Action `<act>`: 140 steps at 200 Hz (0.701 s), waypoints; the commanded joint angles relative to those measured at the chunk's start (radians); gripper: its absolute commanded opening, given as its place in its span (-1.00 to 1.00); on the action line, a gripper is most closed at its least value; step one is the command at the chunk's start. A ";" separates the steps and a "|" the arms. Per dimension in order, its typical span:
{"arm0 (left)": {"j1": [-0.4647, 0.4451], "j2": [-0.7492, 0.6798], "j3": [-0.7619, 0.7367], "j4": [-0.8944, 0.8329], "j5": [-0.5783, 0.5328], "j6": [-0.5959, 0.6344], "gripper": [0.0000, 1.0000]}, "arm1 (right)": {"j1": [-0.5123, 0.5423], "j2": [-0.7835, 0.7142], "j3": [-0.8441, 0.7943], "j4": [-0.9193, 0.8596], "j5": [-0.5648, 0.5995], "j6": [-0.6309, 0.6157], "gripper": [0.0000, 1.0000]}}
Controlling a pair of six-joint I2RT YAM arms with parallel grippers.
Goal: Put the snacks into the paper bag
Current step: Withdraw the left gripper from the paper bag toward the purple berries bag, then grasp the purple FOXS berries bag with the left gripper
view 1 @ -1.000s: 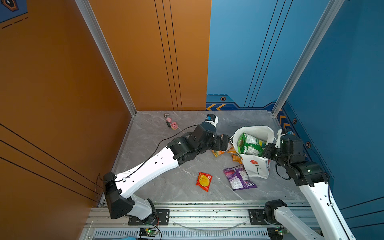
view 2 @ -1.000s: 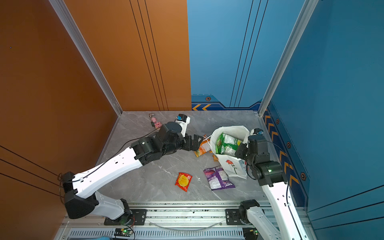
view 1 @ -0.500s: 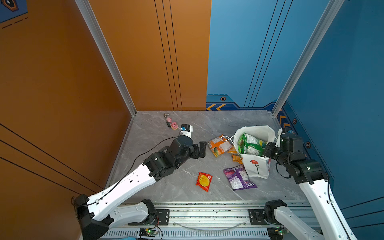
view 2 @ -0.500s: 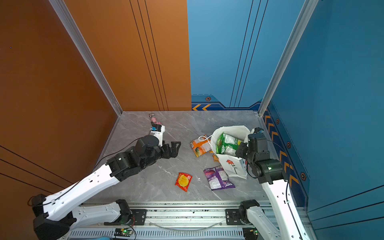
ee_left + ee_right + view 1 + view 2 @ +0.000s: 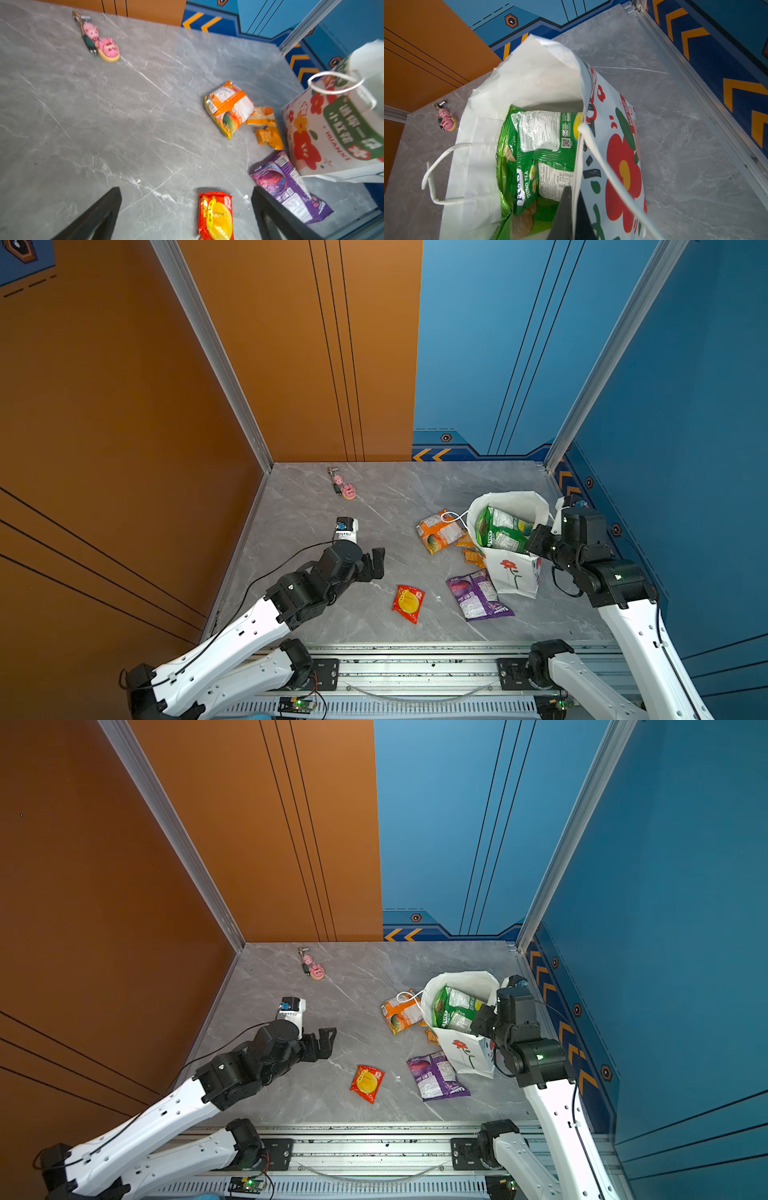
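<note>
Right wrist view: my right gripper (image 5: 573, 199) has its jaws clamped on the rim of the white flowered paper bag (image 5: 529, 79), with green crinkly foil snack packets (image 5: 542, 133) inside. My left gripper (image 5: 187, 193) hangs empty, jaws wide apart, above the grey marble table (image 5: 104, 124). A red-yellow foil packet (image 5: 216, 216), purple foil bag (image 5: 286, 187) and orange foil packet (image 5: 228, 108) lie outside.

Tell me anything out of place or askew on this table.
The pink pig-shaped keychain charms lie alone at the far end of the grey marbled table; they are not snacks. The tall white paper bag with a red flower has a bent, crumpled rim, pinched by the right claw.
</note>
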 commanded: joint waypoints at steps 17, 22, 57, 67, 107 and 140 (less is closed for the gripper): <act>-0.064 0.116 0.011 -0.004 0.078 -0.013 0.98 | -0.004 -0.048 0.023 0.122 0.018 -0.011 -1.00; -0.079 0.137 0.016 0.003 0.081 -0.011 0.98 | -0.004 -0.051 0.023 0.122 0.023 -0.014 -1.00; -0.159 0.285 0.068 0.050 0.102 0.010 0.97 | -0.006 -0.084 0.017 0.123 0.045 -0.022 -1.00; -0.171 0.330 0.086 0.065 0.115 0.012 0.97 | -0.007 -0.092 0.013 0.126 0.049 -0.025 -1.00; -0.303 0.519 0.182 0.119 0.126 0.140 0.91 | -0.007 -0.100 0.003 0.125 0.064 -0.021 -1.00; -0.451 0.667 0.308 0.096 0.081 0.305 0.92 | -0.013 -0.103 0.004 0.120 0.089 -0.015 -1.00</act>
